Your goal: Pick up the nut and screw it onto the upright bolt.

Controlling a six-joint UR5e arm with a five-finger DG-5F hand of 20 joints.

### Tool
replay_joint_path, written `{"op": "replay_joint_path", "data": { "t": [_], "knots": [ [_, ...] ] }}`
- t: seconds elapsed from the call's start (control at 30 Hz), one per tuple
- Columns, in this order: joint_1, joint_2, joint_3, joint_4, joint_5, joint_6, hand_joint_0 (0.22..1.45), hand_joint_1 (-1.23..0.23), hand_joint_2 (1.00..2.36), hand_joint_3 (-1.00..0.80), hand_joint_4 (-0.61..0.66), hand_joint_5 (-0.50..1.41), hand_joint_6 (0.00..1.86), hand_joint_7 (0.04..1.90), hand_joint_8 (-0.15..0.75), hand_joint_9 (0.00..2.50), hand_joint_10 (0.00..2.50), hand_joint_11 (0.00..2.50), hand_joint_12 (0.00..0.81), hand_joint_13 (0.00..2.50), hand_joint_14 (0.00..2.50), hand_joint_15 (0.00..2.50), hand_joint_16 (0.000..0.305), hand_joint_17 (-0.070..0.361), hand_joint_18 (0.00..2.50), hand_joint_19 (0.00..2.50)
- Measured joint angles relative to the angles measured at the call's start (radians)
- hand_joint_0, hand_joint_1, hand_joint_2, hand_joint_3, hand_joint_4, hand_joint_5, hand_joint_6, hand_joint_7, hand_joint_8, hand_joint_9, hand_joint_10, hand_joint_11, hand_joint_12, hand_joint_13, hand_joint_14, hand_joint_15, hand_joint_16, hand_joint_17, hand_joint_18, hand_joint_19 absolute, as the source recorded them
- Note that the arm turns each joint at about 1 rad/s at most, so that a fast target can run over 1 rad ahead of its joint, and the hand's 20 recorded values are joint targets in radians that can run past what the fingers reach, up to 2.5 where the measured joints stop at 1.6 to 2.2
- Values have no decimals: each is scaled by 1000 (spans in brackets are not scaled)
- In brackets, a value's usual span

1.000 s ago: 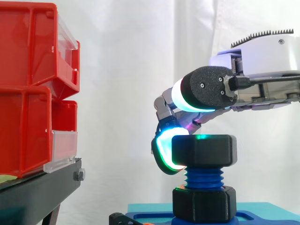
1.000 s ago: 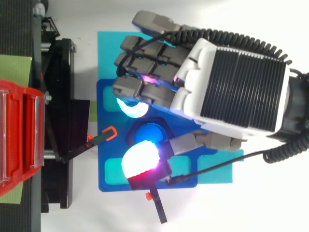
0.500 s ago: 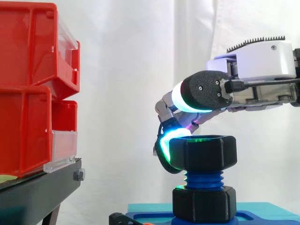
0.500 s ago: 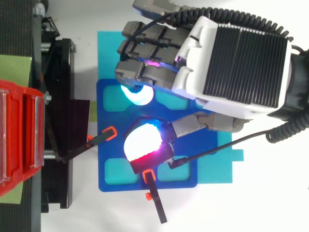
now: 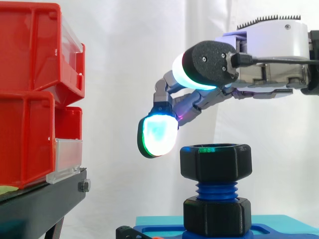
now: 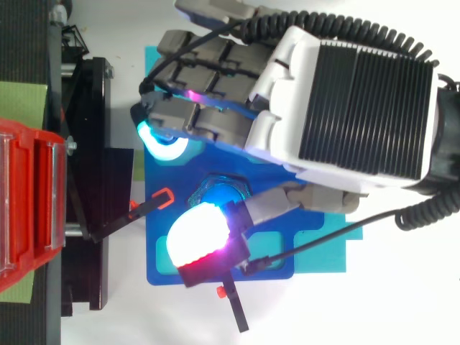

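From my seat, the hand [image 5: 271, 47] hangs above the nut [image 5: 216, 162], fingers loosely spread and holding nothing. One glowing fingertip [image 5: 157, 135] sits just up and left of the nut, clear of it. I count one black nut resting loose on top of one upright blue bolt [image 5: 216, 190], with a second black hex piece [image 5: 216, 216] at its foot. The bolt stands on a blue plate [image 6: 154, 215] over a teal mat [image 6: 154, 65]. Two red bins [image 5: 30, 94] are stacked on the black stand [image 5: 40, 204], before a white curtain [image 5: 124, 59].

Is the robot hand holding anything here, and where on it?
Nothing is held: the robot hand hovers open above the nut, which sits on the bolt.
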Motion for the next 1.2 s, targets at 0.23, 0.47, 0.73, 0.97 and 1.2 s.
{"op": "replay_joint_path", "data": {
  "t": [0.23, 0.47, 0.73, 0.97, 1.2],
  "knots": [
    [38, 0, 0, 17, 41, -1, 508, -115, 1000, -500, 294, -75, 504, 1088, 257, 669, 0, 0, 248, 557, 0, 0, 22, 48, 205, 0],
    [62, 0, 0, 16, 80, 4, 509, -118, 1000, -500, 266, -63, 504, 1210, 259, 674, 0, 0, 247, 558, 0, 0, 21, 48, 203, 0],
    [75, 0, -1, 9, 99, 8, 510, -125, 1000, -500, 265, -59, 504, 1223, 258, 675, 0, 0, 246, 558, 0, 0, 21, 48, 205, 0],
    [72, 0, -1, -10, 100, 15, 512, -129, 1000, -500, 227, -48, 503, 1334, 259, 683, 0, 0, 241, 570, 0, 0, 20, 45, 215, 0],
    [65, 0, -1, -42, 97, 17, 517, -140, 1000, -500, 222, -33, 502, 1416, 260, 710, 0, 0, 236, 586, 0, 0, 19, 43, 220, 0]
  ]
}}
